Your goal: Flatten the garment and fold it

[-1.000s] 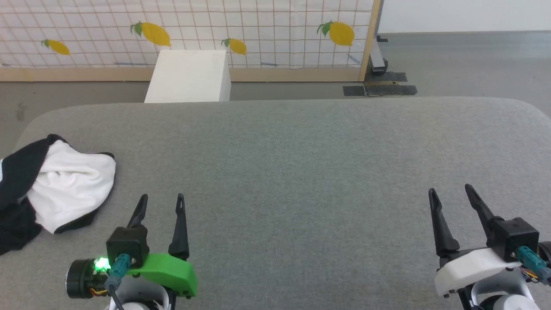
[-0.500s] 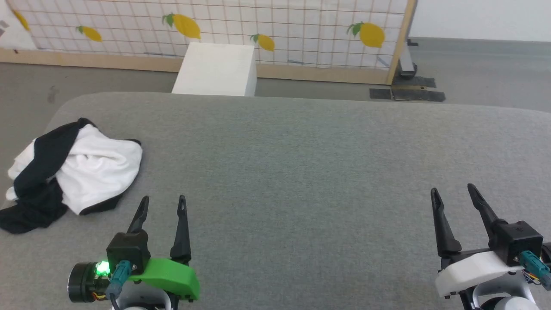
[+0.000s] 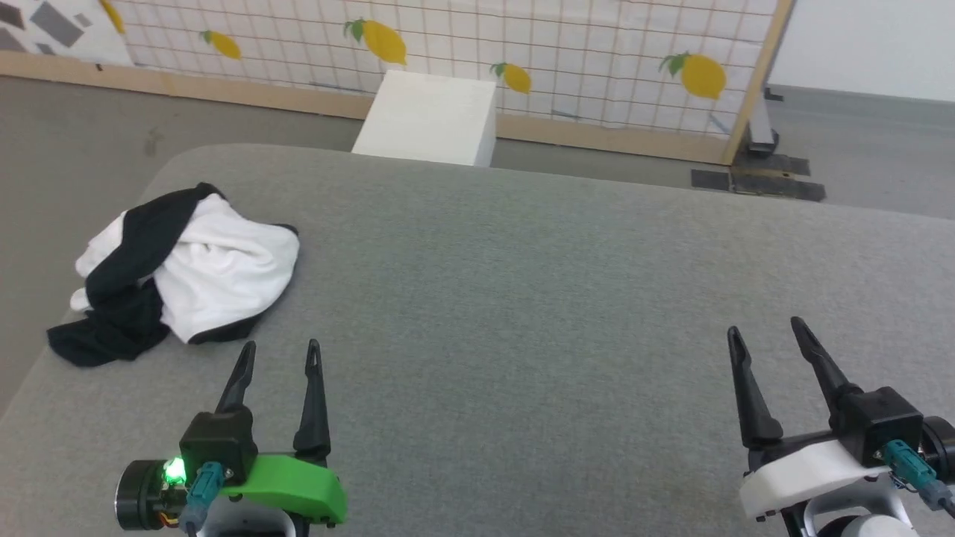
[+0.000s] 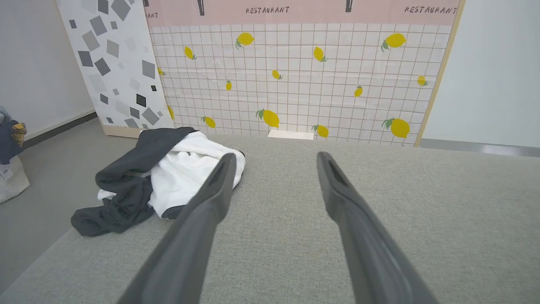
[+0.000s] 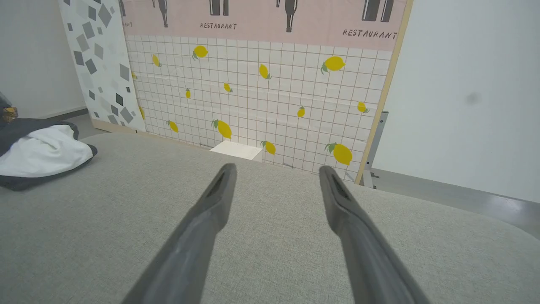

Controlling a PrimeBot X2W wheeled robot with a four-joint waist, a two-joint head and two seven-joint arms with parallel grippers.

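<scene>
The left gripper [image 3: 282, 344] stands with its two dark fingers spread wide, nothing between them and nothing touched; its tips hang over bare grey cloth at the lower left of the head view. The right gripper [image 3: 766, 326] is spread just as wide and is likewise empty, over the same surface at the lower right, well apart from the left one. Both point away from the robot across the grey padded table [image 3: 522, 298]. The garment [image 3: 216, 272] lies in a crumpled heap near the table's far left corner, just beyond the left gripper's fingertips and a little to their left, not touching them. Its white body is bunched up on top, with a black sleeve draped across it and more black cloth trailing toward the table's left edge. In the left wrist view the heap sits beside the left finger. Beyond the table stand a white box [image 3: 429, 115] on the floor and a lemon-print grid panel [image 3: 597, 52].
</scene>
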